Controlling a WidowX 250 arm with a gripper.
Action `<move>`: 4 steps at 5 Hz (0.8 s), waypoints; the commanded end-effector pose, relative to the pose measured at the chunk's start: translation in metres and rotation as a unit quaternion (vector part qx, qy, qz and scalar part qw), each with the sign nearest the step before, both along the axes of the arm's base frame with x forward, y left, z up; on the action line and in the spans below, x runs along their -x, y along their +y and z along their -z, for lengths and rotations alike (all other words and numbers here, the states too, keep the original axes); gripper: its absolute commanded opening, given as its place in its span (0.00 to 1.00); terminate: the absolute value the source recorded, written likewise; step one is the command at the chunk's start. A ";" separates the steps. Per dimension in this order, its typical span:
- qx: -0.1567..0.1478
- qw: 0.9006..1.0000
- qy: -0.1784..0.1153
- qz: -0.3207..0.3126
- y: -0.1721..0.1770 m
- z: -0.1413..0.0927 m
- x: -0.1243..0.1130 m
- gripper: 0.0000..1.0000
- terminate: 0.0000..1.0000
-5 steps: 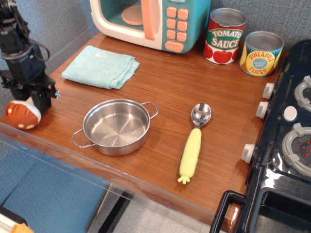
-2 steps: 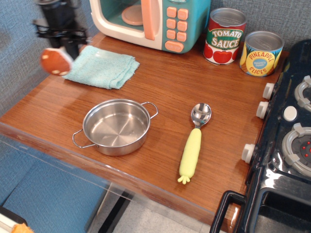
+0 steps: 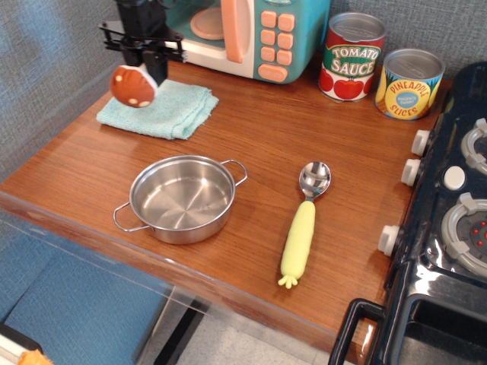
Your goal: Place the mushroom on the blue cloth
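Note:
The mushroom (image 3: 134,86), reddish-brown cap with cream spots, hangs tilted in my gripper (image 3: 149,70), cap pointing toward the camera. The black gripper is shut on its stem end, which is hidden by the fingers. The mushroom is held in the air over the left part of the blue cloth (image 3: 171,109), a light teal folded towel at the back left of the wooden counter. I cannot tell whether the mushroom touches the cloth.
A toy microwave (image 3: 251,34) stands right behind the gripper. A steel pan (image 3: 181,198) sits in front of the cloth. A spoon with a yellow handle (image 3: 303,228), tomato sauce can (image 3: 351,57), pineapple can (image 3: 409,84) and toy stove (image 3: 456,220) lie to the right.
The gripper lifted the mushroom from the counter's front left edge, carried it back and to the right, and now holds it over the cloth.

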State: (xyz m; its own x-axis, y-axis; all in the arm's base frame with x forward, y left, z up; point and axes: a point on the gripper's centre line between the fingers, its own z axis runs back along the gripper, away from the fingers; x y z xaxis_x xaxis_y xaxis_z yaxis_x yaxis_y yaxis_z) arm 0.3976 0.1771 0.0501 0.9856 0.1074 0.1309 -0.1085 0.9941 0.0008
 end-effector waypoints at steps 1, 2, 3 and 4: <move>-0.047 0.998 -0.028 0.006 -0.008 -0.038 -0.019 1.00 0.00; -0.063 0.997 -0.041 0.028 -0.022 -0.057 -0.025 1.00 0.00; -0.077 0.994 -0.058 0.048 -0.035 -0.077 -0.022 1.00 0.00; -0.070 0.994 -0.052 0.066 -0.039 -0.079 -0.019 1.00 0.00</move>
State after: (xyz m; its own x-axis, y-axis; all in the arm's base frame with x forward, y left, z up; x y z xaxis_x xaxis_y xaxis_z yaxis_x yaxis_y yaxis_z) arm 0.4169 0.1386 0.0949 0.9847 -0.0375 0.1703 0.0197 0.9943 0.1051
